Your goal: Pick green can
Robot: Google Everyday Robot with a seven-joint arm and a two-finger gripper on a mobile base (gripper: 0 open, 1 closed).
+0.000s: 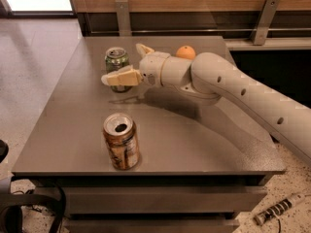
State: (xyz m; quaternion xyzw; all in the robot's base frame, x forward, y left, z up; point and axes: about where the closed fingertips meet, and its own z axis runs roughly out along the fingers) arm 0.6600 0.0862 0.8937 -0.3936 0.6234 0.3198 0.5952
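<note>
Green can (116, 57) stands upright on the grey table (68, 130), between the spread fingers of the gripper (121, 62). One cream finger (121, 77) crosses the can's lower front and the other juts out behind it. The jaws stand open; whether they touch the can I cannot tell. A brown-and-gold can (121, 142) stands well in front of the gripper, and an orange (185, 52) lies just behind its wrist.

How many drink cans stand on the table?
2. The green can stands at the back left, with the gripper at it; the brown-and-gold can stands near the front edge. None seems hidden.
</note>
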